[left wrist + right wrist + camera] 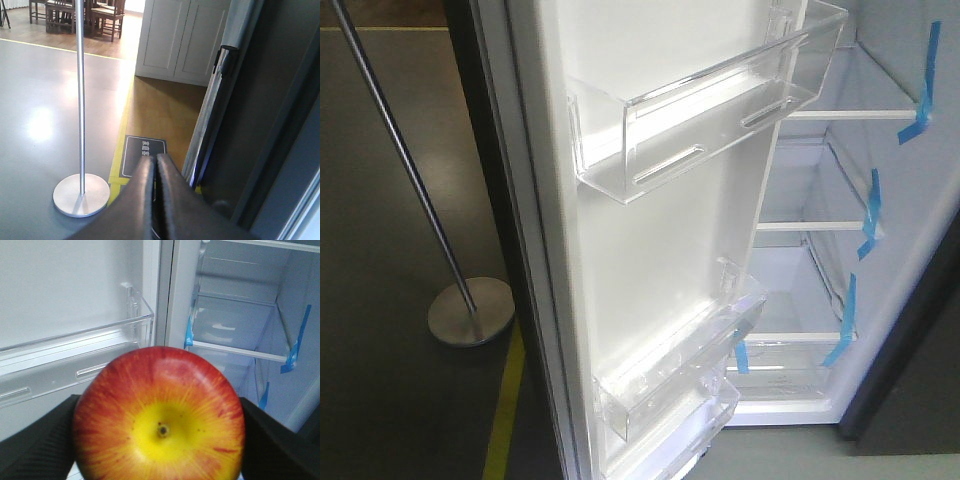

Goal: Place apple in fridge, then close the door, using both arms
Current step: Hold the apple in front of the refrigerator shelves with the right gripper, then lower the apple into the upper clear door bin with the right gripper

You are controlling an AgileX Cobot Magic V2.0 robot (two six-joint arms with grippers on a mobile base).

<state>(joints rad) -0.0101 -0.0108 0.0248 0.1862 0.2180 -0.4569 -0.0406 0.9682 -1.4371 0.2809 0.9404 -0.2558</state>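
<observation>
1. We've got the apple (160, 410) gripped at its sides by the right gripper (159, 440), held in the air before the open fridge (240, 315) and not yet inside.
2. The door (650, 260) and its bin (75, 350) lie to the left, with a shelf (240, 351) ahead-right. If we drift left, we'd likely clip the bin.
3. If we let go carelessly, this round, glossy fruit could roll off the shelf.
4. The left gripper (155, 175), fingers pressed together on nothing, sits by the door's outer edge. Pushing too early could trap the right gripper.
</observation>
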